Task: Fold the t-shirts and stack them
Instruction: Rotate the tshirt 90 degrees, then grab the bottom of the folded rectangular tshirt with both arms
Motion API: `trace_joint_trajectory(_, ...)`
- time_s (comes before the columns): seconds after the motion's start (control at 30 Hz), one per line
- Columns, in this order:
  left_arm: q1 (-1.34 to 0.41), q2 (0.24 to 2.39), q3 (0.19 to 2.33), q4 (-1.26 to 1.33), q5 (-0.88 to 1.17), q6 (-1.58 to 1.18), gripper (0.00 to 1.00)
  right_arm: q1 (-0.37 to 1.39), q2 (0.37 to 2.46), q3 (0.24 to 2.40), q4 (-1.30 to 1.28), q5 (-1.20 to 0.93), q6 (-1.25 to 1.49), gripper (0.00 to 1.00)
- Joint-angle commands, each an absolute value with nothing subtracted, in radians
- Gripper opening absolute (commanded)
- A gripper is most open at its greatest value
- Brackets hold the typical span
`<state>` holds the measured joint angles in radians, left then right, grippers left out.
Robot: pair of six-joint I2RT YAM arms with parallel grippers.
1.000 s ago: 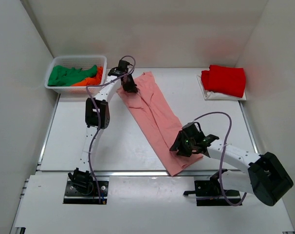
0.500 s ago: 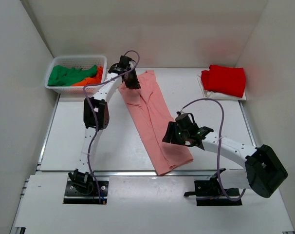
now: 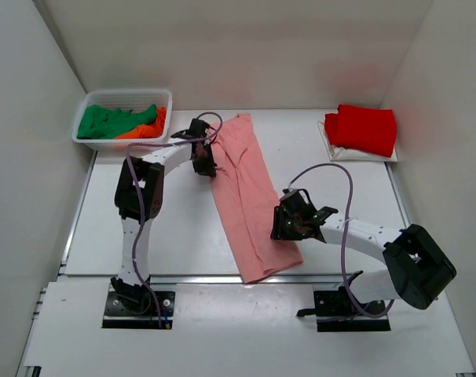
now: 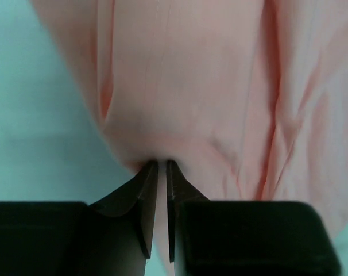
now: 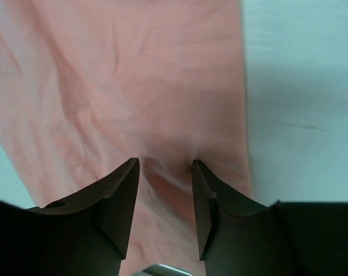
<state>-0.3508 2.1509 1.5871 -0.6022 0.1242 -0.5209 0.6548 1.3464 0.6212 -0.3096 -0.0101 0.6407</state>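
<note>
A salmon-pink t-shirt (image 3: 246,196) lies as a long folded strip down the middle of the table. My left gripper (image 3: 205,160) sits at the strip's far left edge. In the left wrist view its jaws (image 4: 162,163) are almost together, pinching a fold of the pink cloth (image 4: 208,98). My right gripper (image 3: 288,225) rests on the strip's near right edge. In the right wrist view its jaws (image 5: 165,163) stand apart, tips pressed into the pink cloth (image 5: 122,75), with a small ridge between them. A folded red t-shirt (image 3: 364,129) lies at the back right. Green (image 3: 104,122) and orange (image 3: 148,128) t-shirts fill the basket.
The white mesh basket (image 3: 122,96) stands at the back left corner. The red shirt rests on a white sheet (image 3: 338,153). White walls close in the table on the left, back and right. Bare table (image 3: 167,228) shows left of the strip.
The pink strip's near end has swung left, so it lies more upright. My right gripper barely moved. My left gripper shifted slightly nearer, still on the cloth.
</note>
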Motion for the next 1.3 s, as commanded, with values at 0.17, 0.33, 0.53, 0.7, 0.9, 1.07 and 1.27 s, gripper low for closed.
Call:
trace_joint_trajectory(0.17,-0.364,2.53,2.131,-0.9,0.002,-0.472,0.25,0.824,1.472,0.537,-0.215,-0.123,0.778,0.39)
trace_joint_trajectory(0.33,-0.312,2.797,2.733,-1.199,0.066,-0.476,0.25,0.845,1.58,0.658,-0.261,-0.13,0.716,0.4)
trace_joint_trajectory(0.53,-0.336,2.688,2.775,-1.27,0.087,-0.431,0.25,0.776,1.516,0.748,-0.366,-0.043,0.597,0.44)
trace_joint_trajectory(0.7,-0.394,2.454,2.686,-1.374,0.101,-0.388,0.26,0.669,1.402,0.819,-0.524,-0.025,0.48,0.48)
trace_joint_trajectory(0.9,-0.404,1.756,1.573,-0.848,0.186,-0.487,0.26,0.588,1.175,0.717,-0.557,-0.097,0.567,0.5)
trace_joint_trajectory(1.07,-0.439,1.289,0.869,-0.634,0.134,-0.61,0.26,0.69,1.014,0.608,-0.526,-0.029,0.759,0.41)
trace_joint_trajectory(1.27,-0.508,1.034,0.513,-0.451,0.138,-0.757,0.26,0.857,1.028,0.525,-0.43,0.021,0.882,0.37)
